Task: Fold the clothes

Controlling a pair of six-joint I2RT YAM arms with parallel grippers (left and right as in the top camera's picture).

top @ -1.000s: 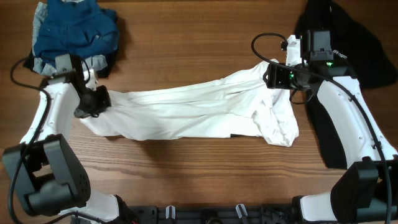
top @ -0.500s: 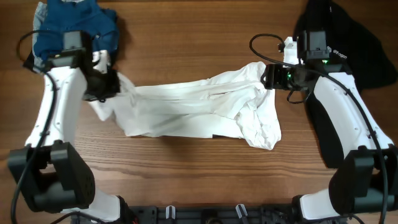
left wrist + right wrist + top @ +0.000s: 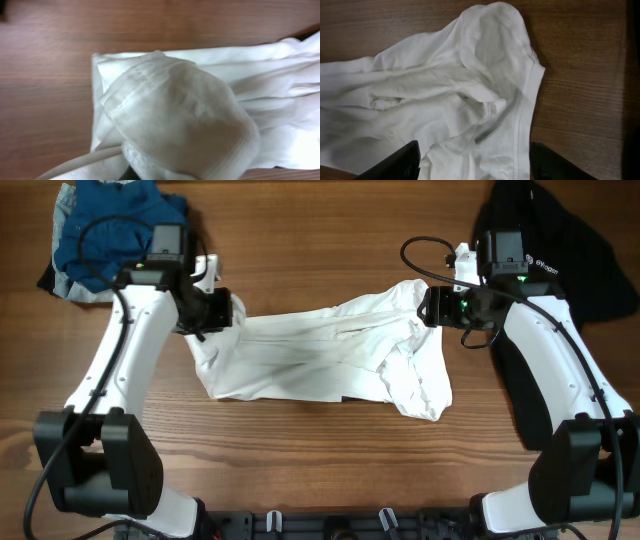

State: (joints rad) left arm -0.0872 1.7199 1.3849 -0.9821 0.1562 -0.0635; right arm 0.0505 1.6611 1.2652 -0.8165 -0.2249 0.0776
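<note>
The white T-shirt (image 3: 320, 355) lies bunched in a long crumpled band across the middle of the table; no print shows. My left gripper (image 3: 222, 311) is at its left end and holds a fold that covers the lower middle of the left wrist view (image 3: 175, 110) and hides the fingers. My right gripper (image 3: 428, 306) hovers over the shirt's right end. Its fingers (image 3: 405, 160) stand wide apart, with the cloth (image 3: 445, 95) lying loose on the table below. The black shirt (image 3: 560, 250) lies at the back right and the blue garments (image 3: 110, 225) at the back left.
Bare wooden table (image 3: 320, 460) lies in front of the white shirt and behind it. The black shirt reaches down under my right arm (image 3: 522, 395). A black rail (image 3: 330, 525) runs along the front edge.
My left gripper has carried the shirt's left end to the right and toward the back, so the shirt is shorter and more bunched. The shirt's right end has slackened; the right arm has barely moved.
</note>
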